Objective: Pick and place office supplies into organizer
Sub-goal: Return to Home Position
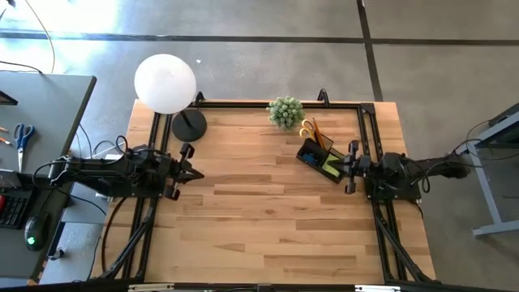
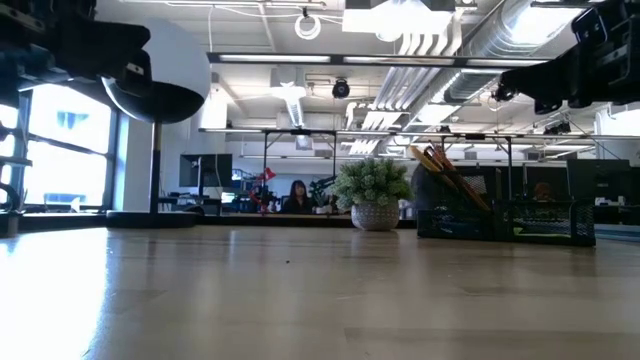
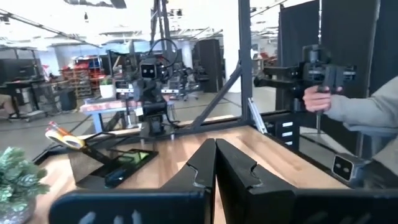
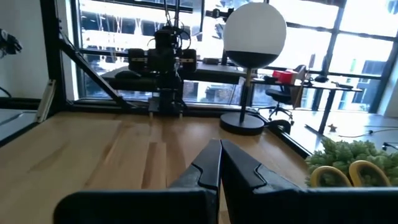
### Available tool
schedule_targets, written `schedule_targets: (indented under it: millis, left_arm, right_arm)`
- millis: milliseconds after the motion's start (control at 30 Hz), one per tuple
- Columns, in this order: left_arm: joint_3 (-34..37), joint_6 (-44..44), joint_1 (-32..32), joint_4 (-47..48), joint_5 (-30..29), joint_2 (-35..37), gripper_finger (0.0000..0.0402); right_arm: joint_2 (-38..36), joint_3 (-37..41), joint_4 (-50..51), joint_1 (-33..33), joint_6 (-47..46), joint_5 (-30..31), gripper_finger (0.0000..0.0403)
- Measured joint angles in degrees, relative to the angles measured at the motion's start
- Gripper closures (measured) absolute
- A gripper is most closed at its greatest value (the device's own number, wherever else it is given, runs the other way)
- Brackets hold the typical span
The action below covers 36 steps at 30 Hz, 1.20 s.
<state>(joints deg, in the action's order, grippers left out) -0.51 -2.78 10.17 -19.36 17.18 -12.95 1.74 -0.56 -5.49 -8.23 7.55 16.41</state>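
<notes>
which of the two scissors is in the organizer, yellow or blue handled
The yellow-handled scissors, standing handles-up in the organizer near the plant. The blue-handled scissors lie flat on the separate grey side desk at the left.

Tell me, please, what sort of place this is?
Probably an open-plan robotics lab or office: exposed ceiling ducts and strip lights overhead, a concrete floor around the wooden table, and a person among desks beyond it. The left gripper and right gripper wait at the table's two ends.
</notes>
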Motion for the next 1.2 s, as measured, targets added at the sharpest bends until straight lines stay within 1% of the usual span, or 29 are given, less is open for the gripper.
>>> schedule_targets:
  millis: [67,133,233,367,467,633,733,867,1033,1200]
  left_arm:
    - [0.00,-0.01,0.02,0.16,-0.25,0.00,0.0401]
    - [0.00,0.18,0.00,0.77,0.26,-0.02,0.0401]
    - [0.00,0.65,0.00,2.57,1.28,-0.02,0.0401]
    - [0.00,2.76,0.00,3.09,-0.56,0.02,0.0401]
    - [0.00,3.05,0.00,3.38,-1.36,0.48,0.0401]
    - [0.00,3.41,0.00,3.80,-1.81,0.90,0.0401]
    - [-0.02,5.76,0.00,6.51,-2.76,2.50,0.0401]
    - [-0.02,8.06,0.00,12.38,-4.83,6.98,0.0401]
    - [-0.03,9.23,-0.05,16.85,-4.45,12.66,0.0401]
    - [-0.07,7.57,-0.10,16.61,-2.77,12.43,0.0401]
  right_arm:
    - [0.00,0.02,0.31,1.62,-0.57,-2.62,0.0402]
    - [0.00,0.02,0.90,2.79,-1.51,-3.74,0.0401]
    - [0.00,0.02,2.13,3.80,-2.14,-3.21,0.0401]
    - [0.00,0.04,2.42,4.65,-2.34,-2.30,0.0400]
    - [0.02,0.04,2.42,4.88,-4.27,-2.32,0.0400]
    - [0.04,0.04,2.40,4.88,-6.19,-2.48,0.0400]
    - [0.04,0.05,2.42,4.88,-6.12,-2.49,0.0400]
    - [0.04,0.07,2.42,4.88,-6.09,-2.49,0.0400]
    - [0.04,0.07,2.39,4.88,-6.07,-2.49,0.0400]
    - [0.04,0.09,2.40,4.88,-6.07,-2.50,0.0400]
